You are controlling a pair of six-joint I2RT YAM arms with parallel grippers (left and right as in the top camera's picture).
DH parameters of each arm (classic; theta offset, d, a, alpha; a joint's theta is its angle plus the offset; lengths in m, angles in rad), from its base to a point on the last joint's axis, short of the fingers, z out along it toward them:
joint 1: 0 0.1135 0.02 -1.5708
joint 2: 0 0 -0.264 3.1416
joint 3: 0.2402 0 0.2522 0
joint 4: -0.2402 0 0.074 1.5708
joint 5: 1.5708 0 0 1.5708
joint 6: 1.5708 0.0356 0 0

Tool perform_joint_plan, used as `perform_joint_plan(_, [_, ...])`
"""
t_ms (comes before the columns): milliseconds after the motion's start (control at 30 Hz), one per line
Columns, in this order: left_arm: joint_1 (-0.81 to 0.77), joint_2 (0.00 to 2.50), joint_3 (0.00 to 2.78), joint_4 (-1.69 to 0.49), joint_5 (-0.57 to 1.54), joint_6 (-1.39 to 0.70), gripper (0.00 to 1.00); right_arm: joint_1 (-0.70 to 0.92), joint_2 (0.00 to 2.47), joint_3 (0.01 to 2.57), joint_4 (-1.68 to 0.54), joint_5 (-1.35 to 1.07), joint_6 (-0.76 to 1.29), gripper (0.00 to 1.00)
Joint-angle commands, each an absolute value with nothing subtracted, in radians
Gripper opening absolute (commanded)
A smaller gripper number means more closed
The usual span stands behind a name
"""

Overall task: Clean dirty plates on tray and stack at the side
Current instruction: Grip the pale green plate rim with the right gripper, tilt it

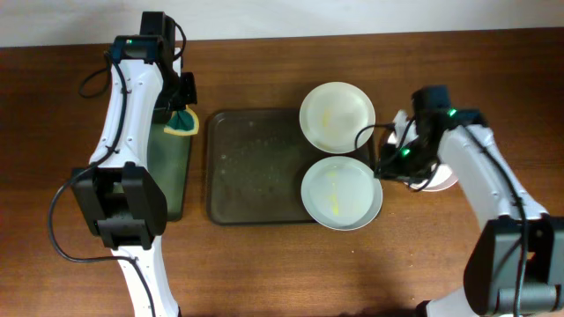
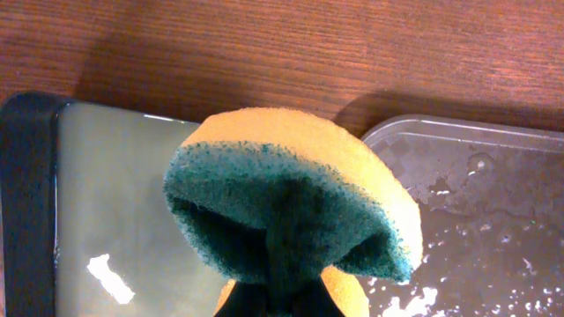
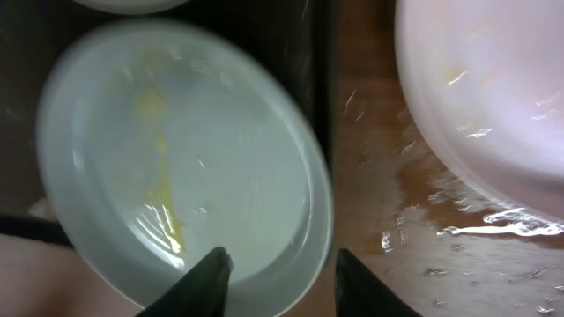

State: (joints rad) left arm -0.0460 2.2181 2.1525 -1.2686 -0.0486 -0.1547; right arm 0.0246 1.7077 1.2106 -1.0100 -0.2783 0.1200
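Two smeared plates on tray (image 1: 256, 176), right end: white plate (image 1: 337, 114), grey-green plate (image 1: 342, 192). Beside it on table (image 1: 264, 264), third plate (image 3: 493, 88). Fingers of right gripper (image 3: 280, 282) spread, grey-green rim between them. Sponge (image 2: 291, 194) pinched in left gripper (image 1: 181, 113). Plates likely stiff, light, wet-slick; take by rim.

Two plates (image 1: 341, 194) on tray (image 1: 251, 167), third plate (image 3: 493, 88) right of tray

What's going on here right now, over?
Left gripper shut on sponge, beside tray. Right gripper open over grey-green plate rim. Also on tray: white plate, both yellow-smeared; third plate on table. Nothing blocking.
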Motion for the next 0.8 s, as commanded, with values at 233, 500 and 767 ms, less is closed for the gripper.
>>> perform_joint_plan(233, [-0.054,2.216,2.16,-1.266,-0.041,-0.167,0.0,0.066,1.708,1.026,-0.815,-0.217,0.203,0.36])
perform_joint_plan(500, [-0.056,2.216,2.16,-1.266,-0.041,-0.167,0.0,0.066,1.699,1.234,-1.018,-0.154,0.24,0.36])
perform_joint_plan(767, [-0.056,2.216,2.16,-1.266,-0.041,-0.167,0.0,0.067,1.71,1.065,-0.919,-0.109,0.291,0.3])
